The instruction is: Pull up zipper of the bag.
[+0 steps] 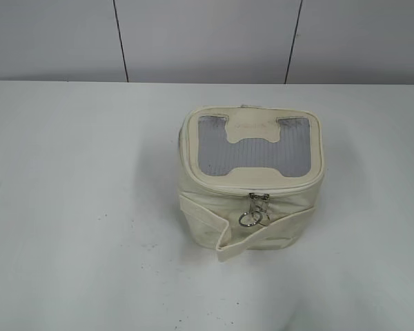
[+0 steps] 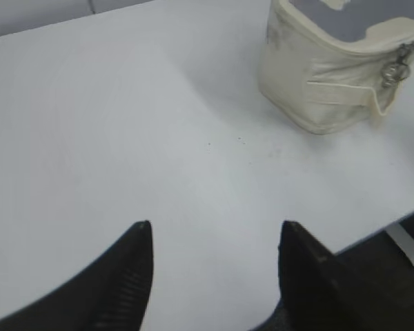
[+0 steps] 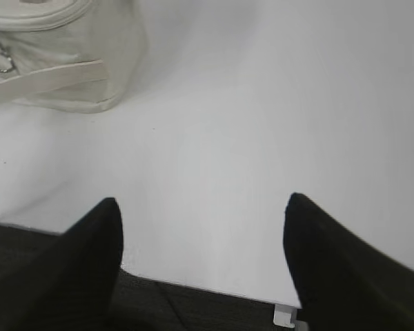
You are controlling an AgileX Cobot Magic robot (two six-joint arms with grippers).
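The cream-white bag [image 1: 252,183] stands on the white table, right of centre, its lid with the grey ribbed window facing up. The zipper [image 1: 262,192] runs round the lid rim; its silver sliders with ring pulls [image 1: 255,210] hang at the front middle. A loose strap band [image 1: 231,238] wraps the body. The bag shows at the top right of the left wrist view [image 2: 331,76] and the top left of the right wrist view [image 3: 55,62]. My left gripper [image 2: 214,231] is open and empty, far from the bag. My right gripper [image 3: 203,207] is open and empty by the table's front edge.
The white table [image 1: 83,207] stretches wide around the bag. A grey panelled wall [image 1: 207,38] stands behind it. The table's front edge [image 3: 193,279] shows below my right gripper, with dark floor beyond. No arm shows in the exterior view.
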